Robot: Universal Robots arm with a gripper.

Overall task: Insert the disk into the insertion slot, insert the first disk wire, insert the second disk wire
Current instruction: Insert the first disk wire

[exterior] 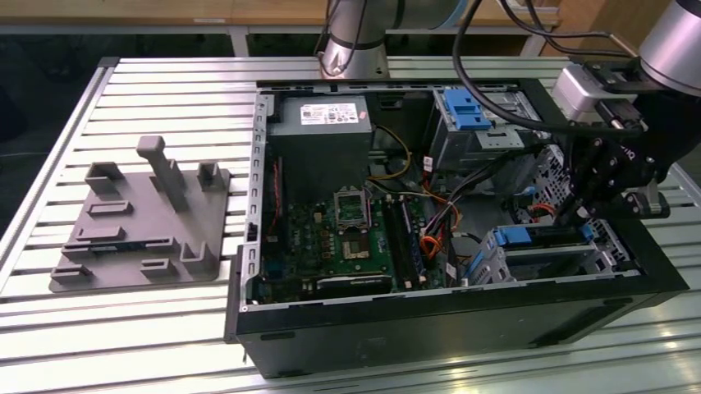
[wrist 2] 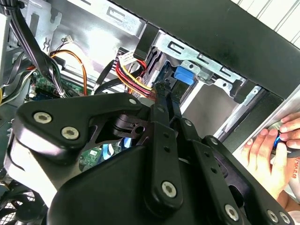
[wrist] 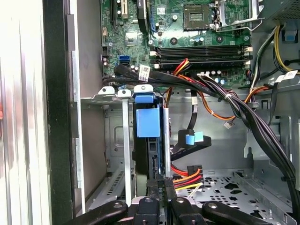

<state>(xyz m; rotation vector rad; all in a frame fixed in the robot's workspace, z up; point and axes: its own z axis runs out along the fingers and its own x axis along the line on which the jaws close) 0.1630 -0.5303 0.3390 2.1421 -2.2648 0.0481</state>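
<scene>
1. A grey fixture (exterior: 143,222) lies on the table (exterior: 164,82), at the exterior view's left.
2. The disk (exterior: 542,238) sits inside the insertion slot (exterior: 490,264).
3. The pincer (exterior: 572,215), fingers drawn narrow, meets the disk's end beside red-yellow wires (wrist: 187,178), perhaps pinching one.

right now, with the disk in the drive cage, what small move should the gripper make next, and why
Probably a short advance of the gripper toward the near end of the disk. The disk already sits in the drive cage, and the shut gripper hangs at that end, beside the red and yellow wires. Whether it holds a connector is unclear.
</scene>
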